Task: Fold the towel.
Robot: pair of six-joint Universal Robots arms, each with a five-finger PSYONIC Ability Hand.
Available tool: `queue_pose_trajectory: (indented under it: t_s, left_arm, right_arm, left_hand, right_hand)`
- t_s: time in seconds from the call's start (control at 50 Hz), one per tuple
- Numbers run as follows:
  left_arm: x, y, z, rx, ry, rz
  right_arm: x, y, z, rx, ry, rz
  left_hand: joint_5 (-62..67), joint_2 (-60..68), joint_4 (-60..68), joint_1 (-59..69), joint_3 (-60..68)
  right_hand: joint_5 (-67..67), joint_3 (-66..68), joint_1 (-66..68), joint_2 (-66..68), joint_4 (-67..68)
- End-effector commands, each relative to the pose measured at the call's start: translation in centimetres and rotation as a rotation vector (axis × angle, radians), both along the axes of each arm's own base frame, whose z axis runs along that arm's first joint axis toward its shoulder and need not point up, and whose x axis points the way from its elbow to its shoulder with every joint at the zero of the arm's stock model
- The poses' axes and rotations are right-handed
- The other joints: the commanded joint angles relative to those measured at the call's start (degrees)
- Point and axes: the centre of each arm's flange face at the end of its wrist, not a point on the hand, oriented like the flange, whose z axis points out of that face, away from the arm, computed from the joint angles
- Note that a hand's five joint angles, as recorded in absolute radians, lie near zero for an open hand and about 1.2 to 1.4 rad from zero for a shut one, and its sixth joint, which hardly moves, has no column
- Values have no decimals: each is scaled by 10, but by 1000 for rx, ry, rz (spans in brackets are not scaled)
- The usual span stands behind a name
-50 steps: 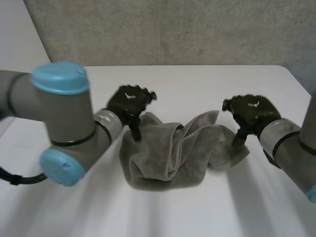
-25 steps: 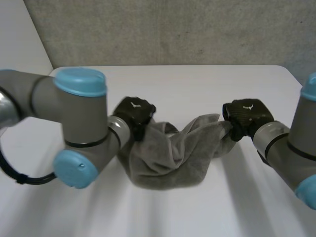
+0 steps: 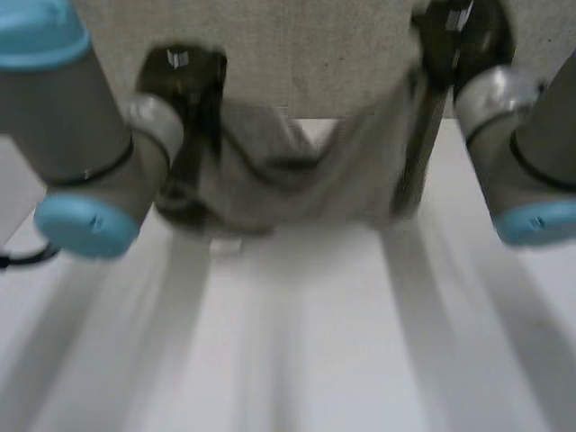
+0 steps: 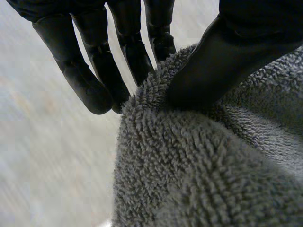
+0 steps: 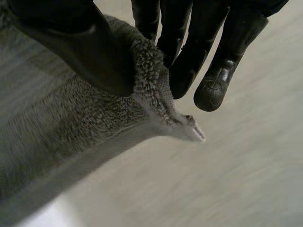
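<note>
My left hand (image 3: 184, 76) and right hand (image 3: 459, 36) each pinch the towel (image 3: 306, 180) between thumb and fingers; it apparently hangs above the table (image 3: 315, 342).

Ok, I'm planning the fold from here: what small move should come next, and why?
Probably draw the hands apart: the left hand and right hand each pinch the towel, which hangs sagging and bunched between them over the table.

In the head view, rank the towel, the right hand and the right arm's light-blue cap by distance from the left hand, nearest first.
1. towel: one end pinched in the left hand itself.
2. right hand: across the hanging towel, pinching its other end.
3. right arm's light-blue cap: past the right hand, low at the view's right.
</note>
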Motion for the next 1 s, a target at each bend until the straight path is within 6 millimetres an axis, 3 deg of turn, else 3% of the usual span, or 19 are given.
queue_pose_trajectory:
  t_s: [0.02, 0.1, 0.14, 0.16, 0.18, 0.2, 0.24, 0.26, 0.3, 0.32, 0.34, 0.4, 0.46, 0.58, 0.64, 0.74, 0.78, 0.92, 1.0]
  left_arm:
    - [13, -7, 101, -209, 359, 90]
    - [17, -6, 89, -146, 377, 93]
    - [18, -3, 43, 0, 305, 102]
    - [18, -3, 43, 1, 305, 102]
    - [20, 1, 16, 75, 254, 112]
    - [20, 1, 15, 75, 253, 112]
    - [27, 12, -34, 196, 174, 129]
    - [27, 12, -34, 197, 174, 129]
    - [34, 25, -81, 299, 105, 143]
    - [34, 25, -81, 299, 104, 143]
    - [39, 32, -103, 349, 70, 152]
    - [48, 47, -136, 437, 10, 166]
    - [56, 61, -156, 506, -37, 173]
    - [62, 77, -165, 550, -72, 172]
    - [67, 87, -149, 532, -60, 166]
    - [73, 101, -125, 474, -25, 151]
    - [74, 104, -109, 426, 5, 129]
    - [55, 92, -84, 299, -2, -30]
    - [47, 64, -78, 199, -122, -107]
  right_arm:
    - [2, 10, 52, -283, -136, -11]
    - [2, 19, 37, -207, -83, -4]
    - [4, 24, 6, -80, 15, 16]
    - [4, 24, 6, -79, 15, 16]
    - [6, 29, -7, -22, 60, 33]
    - [6, 29, -8, -22, 60, 33]
    - [10, 41, -38, 97, 155, 77]
    - [10, 41, -39, 97, 155, 77]
    - [13, 49, -79, 226, 238, 109]
    - [13, 49, -79, 227, 239, 109]
    - [13, 51, -99, 286, 273, 115]
    - [10, 56, -132, 384, 325, 114]
    - [8, 58, -153, 437, 363, 111]
    - [3, 58, -158, 452, 376, 98]
    - [3, 60, -154, 446, 369, 96]
    - [-1, 65, -145, 430, 355, 78]
    - [-2, 68, -146, 436, 357, 75]
    - [-2, 69, -153, 452, 362, 80]
    - [-3, 70, -157, 463, 368, 75]
  left_hand:
    - [-128, -36, -66, 11, -84]
    - [-128, -36, -66, 11, -84]
    - [-128, -36, -66, 11, -84]
    - [-128, -36, -66, 11, -84]
    - [-128, -36, -66, 11, -84]
    - [-128, -36, -66, 11, -84]
    - [-128, -36, -66, 11, -84]
    - [-128, -36, -66, 11, -84]
    - [-128, -36, -66, 11, -84]
    - [-128, -36, -66, 11, -84]
    - [-128, -36, -66, 11, -84]
    - [-136, -44, -74, 3, -92]
    - [-148, -56, -86, -9, -104]
    - [-168, -76, -106, -29, -124]
    - [-203, -111, -142, -64, -159]
    - [-396, -304, -335, -258, -353]
    - [-552, -460, -491, -414, -509]
    - [-598, -506, -537, -460, -555]
    - [-588, -496, -527, -450, -545]
  right_hand:
    - [37, 37, 51, 55, 39]
    - [37, 37, 51, 55, 39]
    - [37, 37, 51, 55, 39]
    - [37, 37, 51, 55, 39]
    - [37, 37, 51, 55, 39]
    - [37, 37, 51, 55, 39]
    - [37, 37, 51, 55, 39]
    - [37, 37, 51, 55, 39]
    - [37, 37, 51, 55, 39]
    - [37, 37, 51, 55, 39]
    - [37, 37, 51, 55, 39]
    - [37, 37, 51, 55, 39]
    - [37, 37, 51, 55, 39]
    - [37, 37, 51, 55, 39]
    - [37, 37, 51, 55, 39]
    - [37, 37, 51, 55, 39]
    - [37, 37, 51, 55, 39]
    - [37, 37, 51, 55, 39]
    - [37, 37, 51, 55, 39]
